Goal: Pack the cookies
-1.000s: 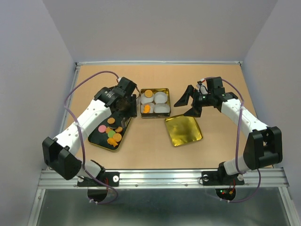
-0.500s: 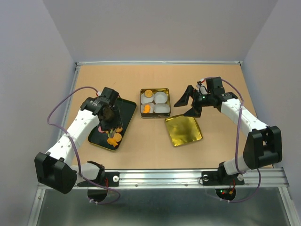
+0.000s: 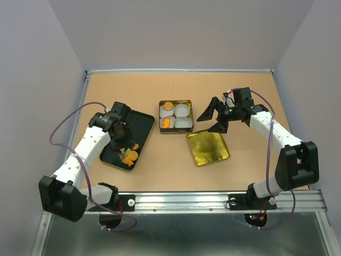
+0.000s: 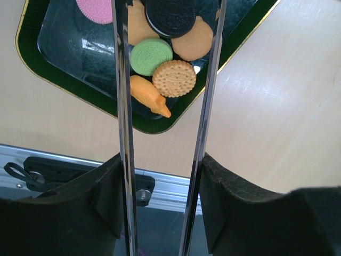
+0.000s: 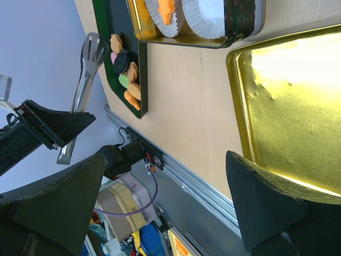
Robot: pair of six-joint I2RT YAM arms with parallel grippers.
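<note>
**Desk:** Where are the cookies?

**Photographer:** Most are heaped at the near end of the black tray, left of the tin: orange, pink, green and one dark sandwich. Two orange pieces sit in paper cups inside the tin.

**Desk:** And the arms?

**Photographer:** The left gripper clasps a pair of tongs by the arms, poised over the tray. The blades stand partly apart on either side of the pile, and their tips run out of view. The right gripper hangs spread wide and empty above the table, between the tin and the gold lid.
</note>
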